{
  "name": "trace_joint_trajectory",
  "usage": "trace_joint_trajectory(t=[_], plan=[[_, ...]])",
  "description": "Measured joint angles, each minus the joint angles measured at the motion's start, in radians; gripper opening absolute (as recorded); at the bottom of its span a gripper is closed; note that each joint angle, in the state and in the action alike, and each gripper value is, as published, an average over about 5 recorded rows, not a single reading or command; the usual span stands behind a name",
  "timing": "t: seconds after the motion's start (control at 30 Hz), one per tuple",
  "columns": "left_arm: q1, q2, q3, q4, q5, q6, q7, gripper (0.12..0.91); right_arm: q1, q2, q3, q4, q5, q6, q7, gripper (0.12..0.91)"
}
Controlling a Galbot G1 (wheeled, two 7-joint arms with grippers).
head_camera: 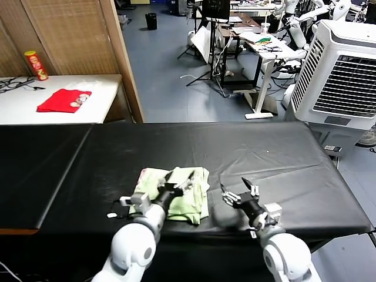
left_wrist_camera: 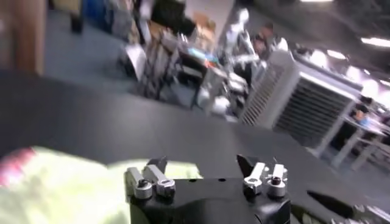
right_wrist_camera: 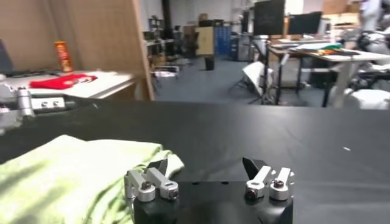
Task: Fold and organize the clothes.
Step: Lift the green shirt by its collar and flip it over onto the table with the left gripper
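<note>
**A:** Where's your shirt [head_camera: 176,191] right now?

**B:** You've got it folded into a compact pale-green bundle on the black bench [head_camera: 282,158], near the front edge and a little to your left of centre. In the right wrist view the same cloth [right_wrist_camera: 73,173] lies in soft layers beside that arm's fingers.

**A:** And your left end effector [head_camera: 179,178]?

**B:** It sits over the top of the bundle, fingers spread apart, with nothing pinched between them. Your left wrist view shows both fingertips [left_wrist_camera: 157,165] wide of each other, with green cloth [left_wrist_camera: 55,189] below and to one side.

**A:** Your right end effector [head_camera: 239,191]?

**B:** It's just beside the shirt high above bare black cloth, to your right of it, jaws standing wide and empty. The two are near each other but apart.

**A:** Can you read any writing for me?

**B:** Not really. There's a tall yellow-and-red canister [head_camera: 36,64] on the white side bench [head_camera: 106,94] at your far left, but its label is too small to read. A folded red garment [head_camera: 63,100] lies near it with a pale patch on it, also unreadable. The big white air cooler [head_camera: 343,76] at your right shows no lettering you could make out.
</note>
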Motion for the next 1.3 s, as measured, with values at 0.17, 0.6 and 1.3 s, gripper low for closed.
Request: trace_joint_trajectory(t=[0.17, 0.6, 1.3], plan=[[0.051, 0.057, -0.091, 0.01, 0.044, -0.04, 0.014, 0.798, 0.068, 0.015, -0.094, -0.076, -0.105, 0.007, -0.033, 0.798], [0.129, 0.062, -0.235, 0.042, -0.014, -0.06, 0.026, 0.798, 0.056, 0.017, -0.129, -0.098, -0.211, 0.057, 0.059, 0.798], [0.099, 0.032, -0.342, 0.139, -0.662, 0.02, -0.02, 0.691, -0.006, 0.033, -0.076, 0.029, -0.125, 0.12, 0.066, 0.798]])
